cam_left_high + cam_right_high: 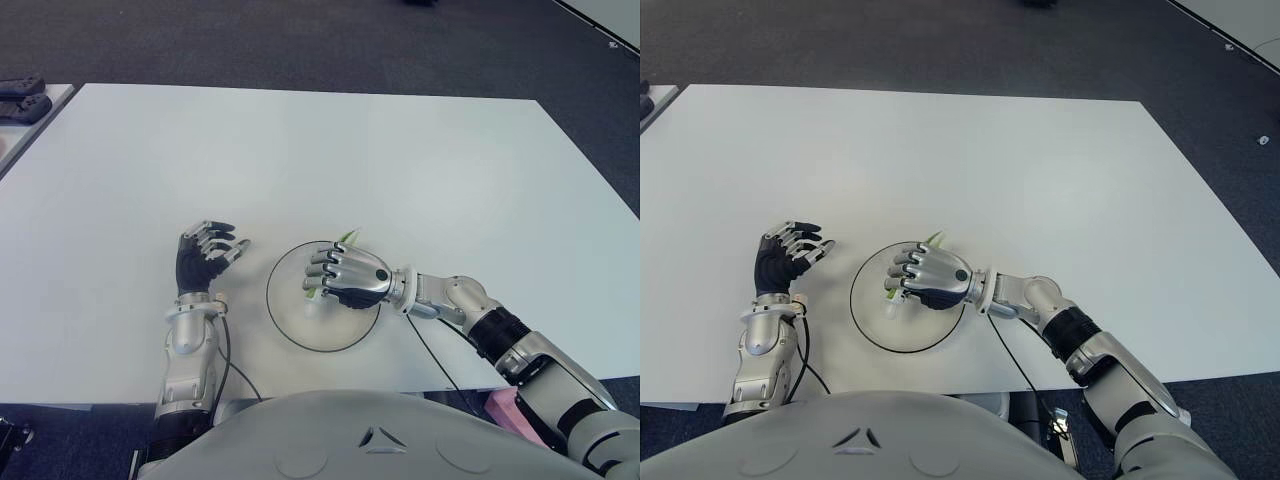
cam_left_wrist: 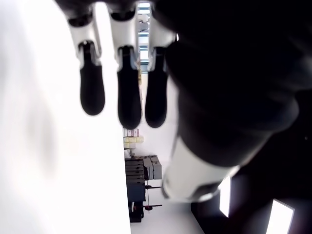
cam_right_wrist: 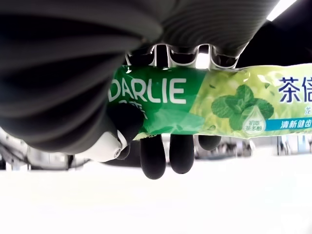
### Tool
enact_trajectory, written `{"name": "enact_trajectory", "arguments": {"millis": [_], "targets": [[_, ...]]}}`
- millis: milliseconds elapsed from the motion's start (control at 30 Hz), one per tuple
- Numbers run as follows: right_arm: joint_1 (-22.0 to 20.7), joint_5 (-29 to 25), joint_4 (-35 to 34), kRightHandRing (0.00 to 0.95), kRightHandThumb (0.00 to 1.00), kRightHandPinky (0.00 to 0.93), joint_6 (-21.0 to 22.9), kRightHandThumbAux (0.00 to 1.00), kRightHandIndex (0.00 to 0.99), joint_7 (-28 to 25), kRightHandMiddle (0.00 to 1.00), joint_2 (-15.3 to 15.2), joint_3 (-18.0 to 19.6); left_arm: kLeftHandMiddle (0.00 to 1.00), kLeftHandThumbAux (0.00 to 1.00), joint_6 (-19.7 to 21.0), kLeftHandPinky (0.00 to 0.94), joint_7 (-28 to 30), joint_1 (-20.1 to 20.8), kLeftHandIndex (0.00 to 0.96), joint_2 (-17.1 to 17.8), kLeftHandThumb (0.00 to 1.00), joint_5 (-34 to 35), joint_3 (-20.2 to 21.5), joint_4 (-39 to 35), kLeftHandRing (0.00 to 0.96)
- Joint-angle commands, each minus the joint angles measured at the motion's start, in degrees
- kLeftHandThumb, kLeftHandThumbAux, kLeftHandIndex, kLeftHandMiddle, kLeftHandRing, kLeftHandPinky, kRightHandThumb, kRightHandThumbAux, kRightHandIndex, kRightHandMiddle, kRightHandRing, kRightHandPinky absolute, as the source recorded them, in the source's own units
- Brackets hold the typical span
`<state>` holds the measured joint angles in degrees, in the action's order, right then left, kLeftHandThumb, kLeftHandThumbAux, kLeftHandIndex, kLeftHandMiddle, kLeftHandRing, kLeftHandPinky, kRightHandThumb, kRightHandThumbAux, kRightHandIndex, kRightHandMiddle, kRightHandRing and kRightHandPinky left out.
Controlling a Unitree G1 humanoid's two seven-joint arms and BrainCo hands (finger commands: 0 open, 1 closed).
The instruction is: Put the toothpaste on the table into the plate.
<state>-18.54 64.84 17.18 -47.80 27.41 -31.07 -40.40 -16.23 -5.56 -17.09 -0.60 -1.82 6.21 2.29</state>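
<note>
Placement step, late stage. Right robot hand sits over the plate, fingers curled around the toothpaste. The right wrist view confirms it: the green tube is clamped between palm and fingers, label readable, with the tube running out past the fingers on one side. In the eye views only the tube's ends poke out, one green tip at the plate's far rim, the other under the fingertips inside the ring.

The tube is therefore above or just on the plate. I can't tell from these views whether it already touches the plate bottom.

Left robot hand is idle, showing on the counter just left of the plate, fingers loosely spread, holding nothing.

Next move, my read: lower if there's any gap, open the fingers, then lift the hand straight up clear of the rim. Risk: the tube looks long relative to the plate, so one end may rest on the rim and tip out on release; centre it first.
</note>
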Motion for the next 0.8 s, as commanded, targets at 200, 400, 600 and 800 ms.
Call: {"name": "enact_trajectory", "arguments": {"millis": [200, 400, 600, 800], "targets": [[1.28, -3.55, -4.62, 0.025, 0.32, 0.04, 1.4, 0.555, 0.02, -9.88, 0.021, -2.06, 2.03, 0.467, 0.998, -0.67, 0.52, 0.03, 0.59, 0.519, 0.49, 0.049, -0.34, 0.18, 1.5, 0.508], [2.05, -1.68, -6.87, 0.002, 0.183, 0.004, 3.15, 0.5, 0.002, -10.69, 0.002, -2.88, 2.78, 0.464, 0.998, -0.12, 0.519, -0.33, 0.43, 0.522, 0.27, 0.059, -0.55, 0.14, 0.97, 0.507], [2.37, -2.27, -7.58, 0.0, 0.102, 0.0, 2.58, 0.475, 0.0, -10.83, 0.0, -3.52, 3.59, 0.467, 0.998, 0.1, 0.53, -0.48, 0.54, 0.524, 0.22, 0.09, -0.53, 0.25, 1.02, 0.513], [2.44, -4.23, -8.51, 0.0, 0.051, 0.0, 1.86, 0.448, 0.0, -12.36, 0.0, -4.02, 4.67, 0.495, 0.998, 0.2, 0.544, 0.16, 0.66, 0.536, 0.64, 0.053, -0.28, 0.24, 1.29, 0.534]]}}
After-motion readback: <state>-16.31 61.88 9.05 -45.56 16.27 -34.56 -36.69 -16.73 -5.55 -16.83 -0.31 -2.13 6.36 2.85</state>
